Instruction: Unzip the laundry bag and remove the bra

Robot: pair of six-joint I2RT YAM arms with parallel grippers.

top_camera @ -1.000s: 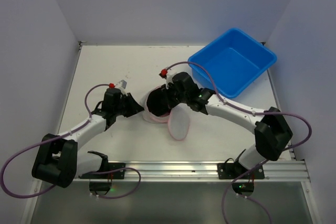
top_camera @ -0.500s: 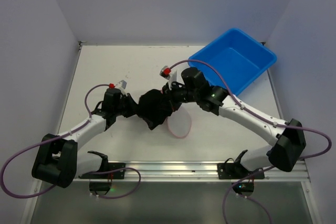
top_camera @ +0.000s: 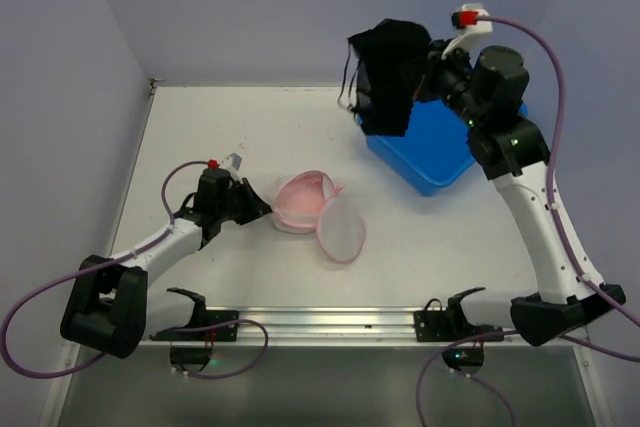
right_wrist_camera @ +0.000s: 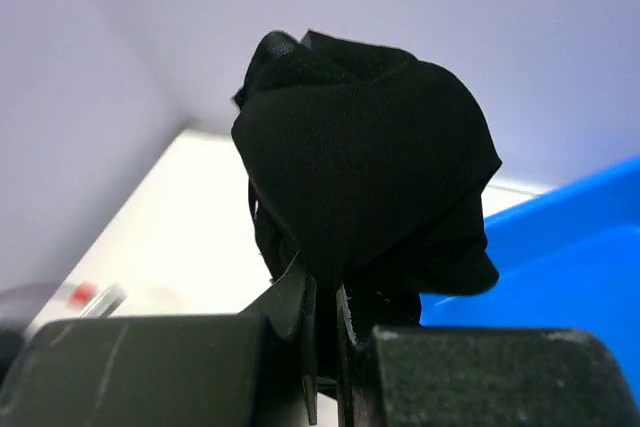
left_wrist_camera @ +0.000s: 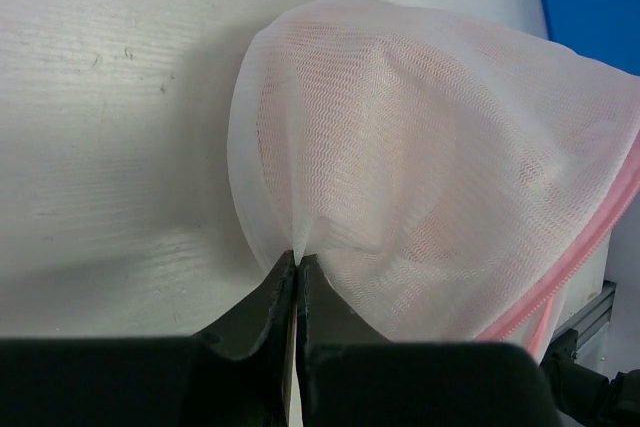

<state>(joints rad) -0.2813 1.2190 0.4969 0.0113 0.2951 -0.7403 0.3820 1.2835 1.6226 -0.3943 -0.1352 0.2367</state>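
Right arm swung up over the last second, from low at the laundry bag point(top_camera: 303, 203) mid-frame to the upper right of the top view, taking the bra point(top_camera: 386, 77) with it. Bra was fully clear of the bag. Left arm had not shifted.

Right tool point(right_wrist_camera: 322, 287) was closed narrow on one fold of the black fabric. The rest hung bunched off the fingers, raised over the left corner of the blue bin point(top_camera: 430, 157) in the top view. A thin strap dangled at the left of the bundle.

Left tool point(left_wrist_camera: 298, 265) was pinched tight on a pleat of white mesh at the bag's edge, holding it down on the counter point(top_camera: 220, 127). Bag lay centre frame, unzipped, pink-trimmed lid flopped open toward lower right, nothing dark left inside.

Removal looked done. Only a set-down left, I'd guess.

Risks:
- Grip was on a small fold only. Slick fabric plus a fast move could let it slide out and drop, possibly across the bin's rim.
- Dangling strap could snag the bin wall on the way down.
- Left tool lifting without opening would drag the bag along.
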